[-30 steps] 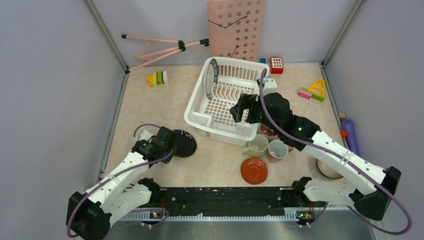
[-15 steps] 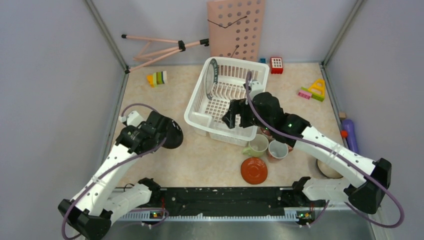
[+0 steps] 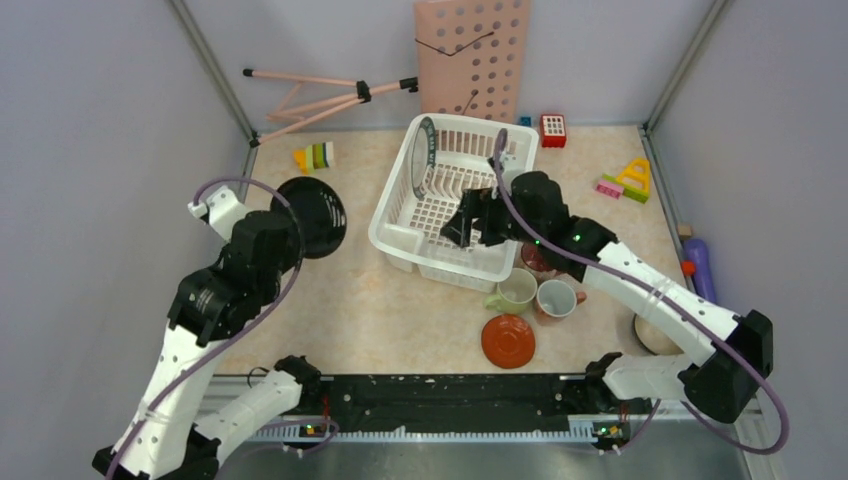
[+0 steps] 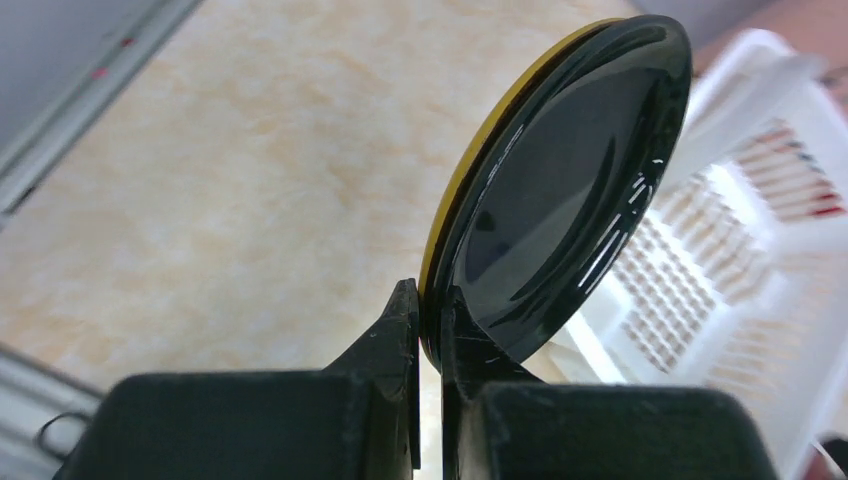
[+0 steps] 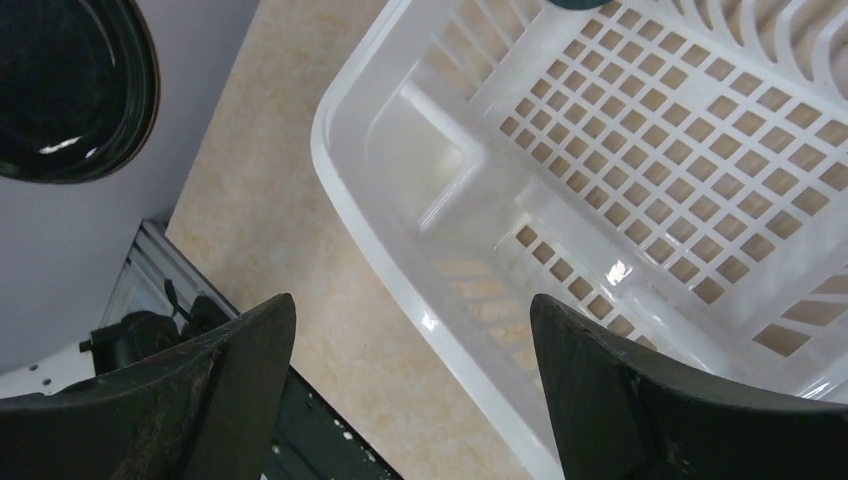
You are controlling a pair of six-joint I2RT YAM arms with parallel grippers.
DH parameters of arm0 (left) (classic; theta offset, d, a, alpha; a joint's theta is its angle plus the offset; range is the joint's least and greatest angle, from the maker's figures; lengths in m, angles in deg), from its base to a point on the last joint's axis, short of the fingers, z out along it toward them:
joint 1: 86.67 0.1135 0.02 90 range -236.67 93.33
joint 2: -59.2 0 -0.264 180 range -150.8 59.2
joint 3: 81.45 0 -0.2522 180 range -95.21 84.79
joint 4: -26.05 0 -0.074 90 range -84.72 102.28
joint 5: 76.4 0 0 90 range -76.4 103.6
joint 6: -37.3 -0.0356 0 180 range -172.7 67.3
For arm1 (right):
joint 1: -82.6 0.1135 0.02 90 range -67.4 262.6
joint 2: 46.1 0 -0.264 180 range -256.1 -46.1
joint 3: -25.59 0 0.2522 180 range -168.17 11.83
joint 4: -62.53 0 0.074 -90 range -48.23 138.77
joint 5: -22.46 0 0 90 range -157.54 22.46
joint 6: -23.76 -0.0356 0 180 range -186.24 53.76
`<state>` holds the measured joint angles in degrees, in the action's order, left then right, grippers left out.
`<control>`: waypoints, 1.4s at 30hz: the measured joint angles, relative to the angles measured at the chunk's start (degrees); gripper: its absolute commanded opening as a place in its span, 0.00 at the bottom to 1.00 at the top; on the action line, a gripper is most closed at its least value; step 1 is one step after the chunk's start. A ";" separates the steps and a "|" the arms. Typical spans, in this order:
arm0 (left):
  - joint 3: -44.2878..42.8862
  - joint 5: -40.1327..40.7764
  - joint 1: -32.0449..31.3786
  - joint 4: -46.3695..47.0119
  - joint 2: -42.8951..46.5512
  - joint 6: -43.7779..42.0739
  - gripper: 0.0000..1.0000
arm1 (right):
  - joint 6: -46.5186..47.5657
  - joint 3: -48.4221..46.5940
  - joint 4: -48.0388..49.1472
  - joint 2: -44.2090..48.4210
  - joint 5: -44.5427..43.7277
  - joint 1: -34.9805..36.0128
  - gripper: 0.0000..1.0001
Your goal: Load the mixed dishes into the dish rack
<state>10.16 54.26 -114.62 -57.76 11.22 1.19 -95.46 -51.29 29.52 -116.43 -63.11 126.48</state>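
Meanwhile, the left pincer (image 4: 428, 300) is clamped narrow on the lower rim of the black plate (image 4: 560, 190). The plate is held tilted, clear of the counter (image 3: 420, 320), to the left of the dish rack (image 3: 440, 262) and apart from it. A yellow edge (image 4: 458, 200) runs along the plate's back, and whether that is a second plate pinched with it cannot be told. The right pincer (image 5: 410, 300) hangs with its fingers spread wide above the rack's near left corner. Inside the white rack, a green-rimmed plate (image 3: 425, 155) stands on edge by the far left wall. On the counter just before the rack's near right corner sit a pale-green mug (image 3: 517, 290) and a pink mug (image 3: 555, 297), side by side with mouths up. A maroon mug (image 3: 535, 262) is half hidden behind the right arm, and an orange saucer (image 3: 508, 340) lies flat nearer the arm bases. A bowl (image 3: 655, 340) peeps out from under the right arm near the right wall
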 measured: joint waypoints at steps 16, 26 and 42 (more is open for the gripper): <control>11.89 -41.38 0.28 44.83 -16.06 -9.01 0.00 | -6.36 2.10 10.80 5.49 13.09 -12.13 0.90; 12.98 -53.31 0.31 55.41 -18.53 -8.00 0.00 | -8.44 2.78 9.16 4.15 5.90 -12.50 0.85; 11.30 -60.50 2.27 55.15 -23.41 -12.52 0.93 | -11.87 6.82 10.47 3.19 8.22 -17.55 0.00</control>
<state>21.46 -6.24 -112.35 -2.61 -12.19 -11.34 -107.32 -44.47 39.99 -113.24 -54.89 108.93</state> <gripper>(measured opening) 0.713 0.108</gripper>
